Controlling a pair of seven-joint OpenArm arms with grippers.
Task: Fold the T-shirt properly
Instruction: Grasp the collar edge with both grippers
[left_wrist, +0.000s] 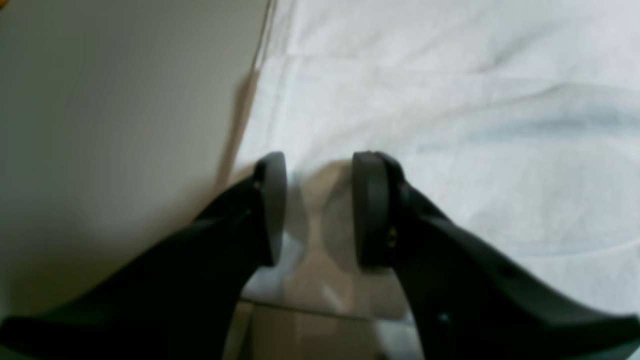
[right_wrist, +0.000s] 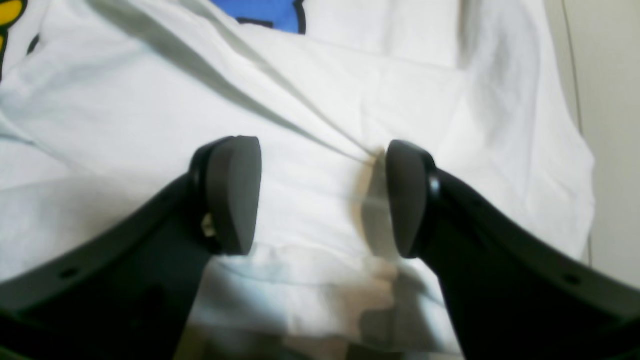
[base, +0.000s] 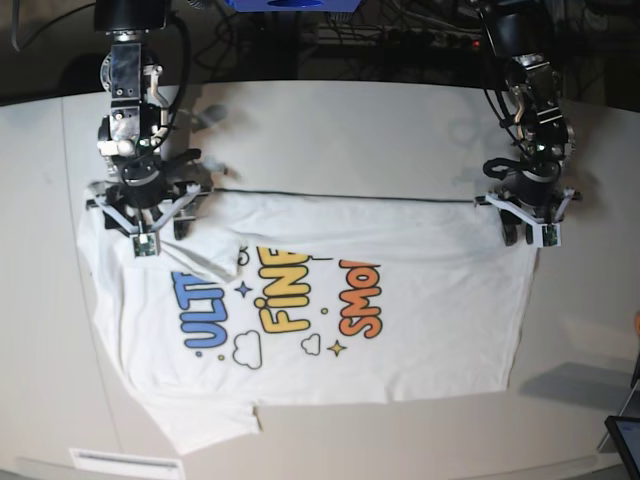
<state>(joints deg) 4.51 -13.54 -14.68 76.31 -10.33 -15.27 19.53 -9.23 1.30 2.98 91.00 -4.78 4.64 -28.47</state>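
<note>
The white T-shirt (base: 400, 340) lies spread on the pale table (base: 350, 130), print up, with blue, yellow and orange letters showing. My right gripper (base: 150, 228) stands open over the shirt's far left corner; in the right wrist view its fingers (right_wrist: 235, 195) spread wide over wrinkled white cloth (right_wrist: 350, 100), with blue print (right_wrist: 265, 12) beyond. My left gripper (base: 522, 232) stands open at the shirt's far right corner; in the left wrist view it (left_wrist: 320, 210) straddles the cloth edge (left_wrist: 450, 125), with bare table (left_wrist: 100, 100) to the left.
A thin dark line runs along the shirt's far edge. A sleeve (base: 205, 420) sticks out at the front left. A screen corner (base: 626, 440) shows at the front right. Cables lie behind the table's back edge.
</note>
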